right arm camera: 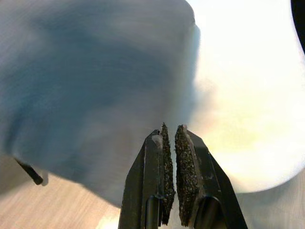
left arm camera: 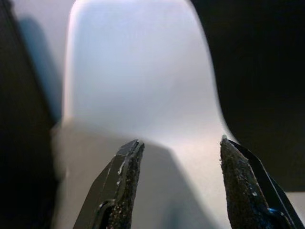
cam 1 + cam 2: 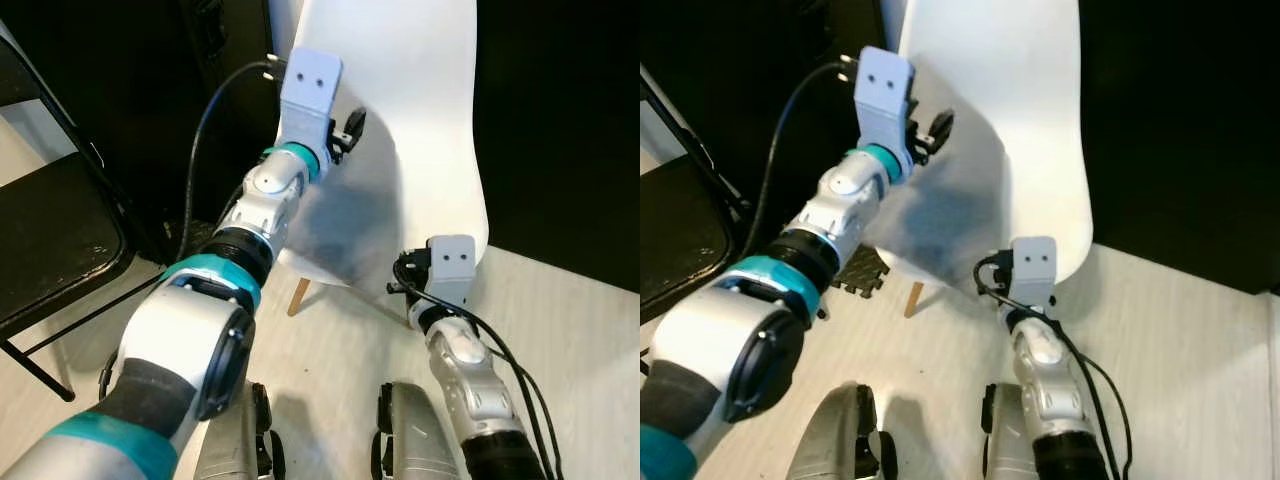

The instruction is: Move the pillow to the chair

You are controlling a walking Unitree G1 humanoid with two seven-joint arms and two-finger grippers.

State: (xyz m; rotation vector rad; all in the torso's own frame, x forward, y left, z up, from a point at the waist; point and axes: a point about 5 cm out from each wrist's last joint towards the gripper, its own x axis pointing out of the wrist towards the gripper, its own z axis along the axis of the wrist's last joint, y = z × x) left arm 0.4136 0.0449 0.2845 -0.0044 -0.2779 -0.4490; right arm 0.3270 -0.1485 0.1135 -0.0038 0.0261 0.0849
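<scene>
A white shell chair [image 3: 420,90] stands straight ahead against a dark background. On its seat lies a blurred grey-blue shape [image 3: 340,235] that looks like the pillow [image 1: 95,86]; its edges are soft and I cannot tell it apart from shadow with certainty. My left gripper [image 2: 178,143] is raised over the seat, pointing at the chair back, open with nothing between its fingers [image 3: 350,128]. Low at the seat's front edge, my right gripper [image 1: 171,129] is shut with its pads together on nothing, just beside the grey-blue shape.
A black folding chair [image 3: 50,230] stands close on the left. The white chair's wooden leg [image 3: 298,297] angles down to the pale floor, with a black mat [image 3: 860,270] beside it. My feet [image 3: 410,440] are just short of the chair.
</scene>
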